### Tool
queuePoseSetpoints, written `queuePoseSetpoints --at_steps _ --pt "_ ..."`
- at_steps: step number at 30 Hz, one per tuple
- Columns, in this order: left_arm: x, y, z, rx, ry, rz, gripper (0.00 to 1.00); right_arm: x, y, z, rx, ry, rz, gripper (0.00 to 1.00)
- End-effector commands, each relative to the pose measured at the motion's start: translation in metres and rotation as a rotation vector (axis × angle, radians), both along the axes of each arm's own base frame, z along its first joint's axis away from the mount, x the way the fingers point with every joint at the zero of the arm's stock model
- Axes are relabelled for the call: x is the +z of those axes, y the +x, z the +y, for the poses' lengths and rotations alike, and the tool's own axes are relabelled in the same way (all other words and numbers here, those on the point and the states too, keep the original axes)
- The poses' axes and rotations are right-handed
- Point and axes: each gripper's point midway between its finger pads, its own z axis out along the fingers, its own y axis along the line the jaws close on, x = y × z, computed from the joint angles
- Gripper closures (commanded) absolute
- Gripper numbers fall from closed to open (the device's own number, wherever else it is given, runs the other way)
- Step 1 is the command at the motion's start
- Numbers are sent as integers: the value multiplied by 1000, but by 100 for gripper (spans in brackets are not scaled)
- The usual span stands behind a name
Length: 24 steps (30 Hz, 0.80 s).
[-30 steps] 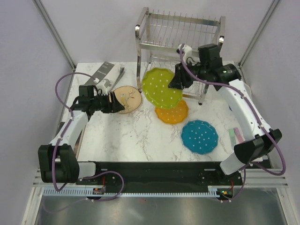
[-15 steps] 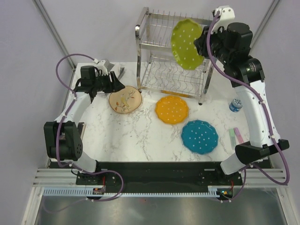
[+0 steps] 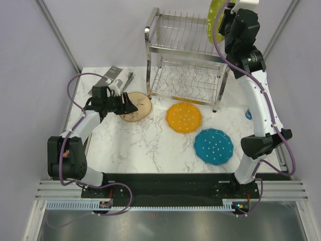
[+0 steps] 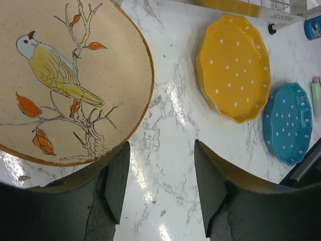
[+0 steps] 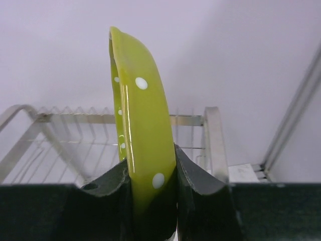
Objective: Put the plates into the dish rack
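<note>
top view: the dish rack (image 3: 185,65) stands at the far edge of the tabletop (image 3: 145,145). the right tool (image 3: 223,20) is raised above the rack's right end and is clamped on the lime green plate (image 3: 214,15), which is turned edge-on and upright, higher than the rack's top tier and not in any slot. the tan plate (image 3: 142,106) lies flat on the tabletop just in front of the rack's left post. the orange plate (image 3: 184,117) lies flat in front of the rack's middle, and the teal plate (image 3: 214,146) lies further from the rack, toward its right end. the left tool (image 3: 131,104) is low over the tan plate's left edge, pointing toward the rack's side.

left wrist view: the left tool (image 4: 160,150) has its jaws apart with bare marble between them, gripping nothing. one of its fingers (image 4: 118,181) sits right at the rim of the tan plate (image 4: 75,75), which shows a yellow bird on a branch; whether it touches cannot be told. the orange plate (image 4: 233,75) and teal plate (image 4: 287,123) lie flat beyond, apart from each other.

right wrist view: the right tool (image 5: 150,175) pinches the lime green plate (image 5: 143,130) by its rim, a finger (image 5: 193,181) on each face, the plate standing upright. the dish rack (image 5: 210,130) shows behind and below it, its wires and posts clear of the plate.
</note>
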Motion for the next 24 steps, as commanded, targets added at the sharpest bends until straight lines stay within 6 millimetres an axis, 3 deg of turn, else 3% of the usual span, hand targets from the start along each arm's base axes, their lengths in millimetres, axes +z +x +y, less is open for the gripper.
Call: queuePoseSetpoints --at_steps 1,11,24 --pt "22 -4 -3 -6 -32 -72 39 76 -30 -43 -233 65 -252 100" --pt "6 -15 -4 -6 -45 -39 39 64 -26 -58 -374 -4 -217 100" --pt "3 -19 -5 -3 -54 -37 39 15 0 -46 -367 -111 -77 100"
